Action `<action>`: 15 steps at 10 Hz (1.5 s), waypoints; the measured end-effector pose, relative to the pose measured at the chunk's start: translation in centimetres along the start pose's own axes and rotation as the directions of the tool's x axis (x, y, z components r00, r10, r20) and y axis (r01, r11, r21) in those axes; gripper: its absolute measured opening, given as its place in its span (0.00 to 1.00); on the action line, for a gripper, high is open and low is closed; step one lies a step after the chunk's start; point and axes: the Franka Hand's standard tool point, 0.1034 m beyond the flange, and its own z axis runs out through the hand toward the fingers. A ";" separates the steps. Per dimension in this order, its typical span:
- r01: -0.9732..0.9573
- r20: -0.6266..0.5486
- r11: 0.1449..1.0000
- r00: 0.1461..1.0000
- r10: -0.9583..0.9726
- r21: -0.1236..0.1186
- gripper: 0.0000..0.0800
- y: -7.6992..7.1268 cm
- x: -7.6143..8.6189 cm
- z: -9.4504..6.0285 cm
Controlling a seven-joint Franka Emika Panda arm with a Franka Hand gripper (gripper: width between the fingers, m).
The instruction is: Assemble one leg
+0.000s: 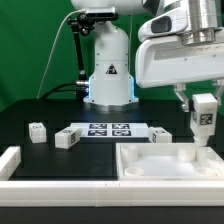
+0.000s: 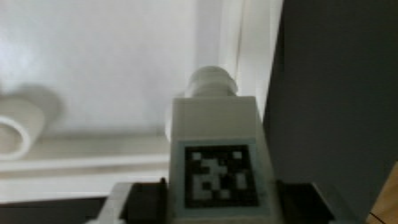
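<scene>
My gripper point(image 1: 203, 112) is shut on a white leg point(image 1: 204, 120) with a black-and-white tag on its face, and holds it upright above the far right corner of the large white tray-like part point(image 1: 165, 172). In the wrist view the leg point(image 2: 217, 140) fills the middle between my dark fingers point(image 2: 150, 200), its round tip pointing down at the tray's rim point(image 2: 246, 60). A white post point(image 1: 190, 153) stands in the tray below and a little to the left of the leg. Three more legs lie on the black table: one point(image 1: 38, 131), one point(image 1: 66, 139) and one point(image 1: 160, 136).
The marker board point(image 1: 105, 131) lies on the table in front of the robot's white base point(image 1: 108, 75). A white rail point(image 1: 10, 165) borders the table at the exterior view's left and front. A round white stub point(image 2: 22, 120) shows inside the tray in the wrist view.
</scene>
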 end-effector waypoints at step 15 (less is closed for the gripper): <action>0.057 -0.071 0.998 0.996 -0.057 -0.007 0.36 1.1 1.3 3.6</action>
